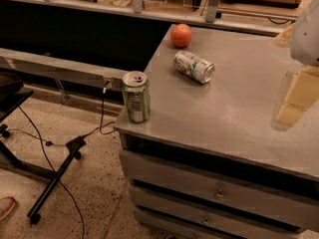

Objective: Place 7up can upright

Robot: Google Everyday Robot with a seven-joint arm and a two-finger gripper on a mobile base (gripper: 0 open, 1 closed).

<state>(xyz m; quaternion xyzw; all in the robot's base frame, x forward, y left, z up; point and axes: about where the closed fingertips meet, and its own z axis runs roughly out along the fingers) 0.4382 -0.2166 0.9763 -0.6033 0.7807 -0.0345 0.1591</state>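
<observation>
The 7up can, silvery-white with green markings, lies on its side on the grey counter, its silver top pointing to the front right. My gripper is at the right edge of the view, above the counter and well to the right of the can. Its pale yellowish fingers stand apart with nothing between them. The white arm shows above them.
A darker green can stands upright at the counter's front left corner. An orange sits at the back left edge. The counter has drawers below. To the left are a floor drop, cables and a stand.
</observation>
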